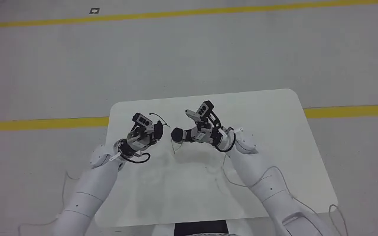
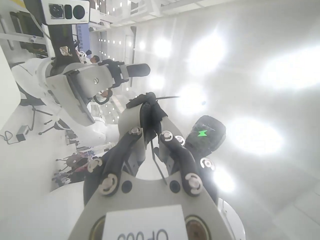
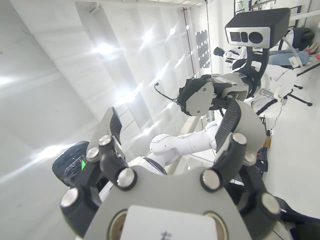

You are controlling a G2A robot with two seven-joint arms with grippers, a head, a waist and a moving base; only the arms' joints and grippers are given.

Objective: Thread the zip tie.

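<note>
Black slim zip tie (image 2: 167, 97) clamped in L fingers (image 2: 130, 119), ribbed R fingers (image 3: 228, 121) apart

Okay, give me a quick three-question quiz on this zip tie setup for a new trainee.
1. True or false: the right gripper is shut on the zip tie.
2. Which one holds the zip tie? A) the left gripper B) the right gripper C) neither
3. Fill in: in the top view, both grippers are over a white ____.
Key: 1 false, it is open and empty; 2 A; 3 table.
</note>
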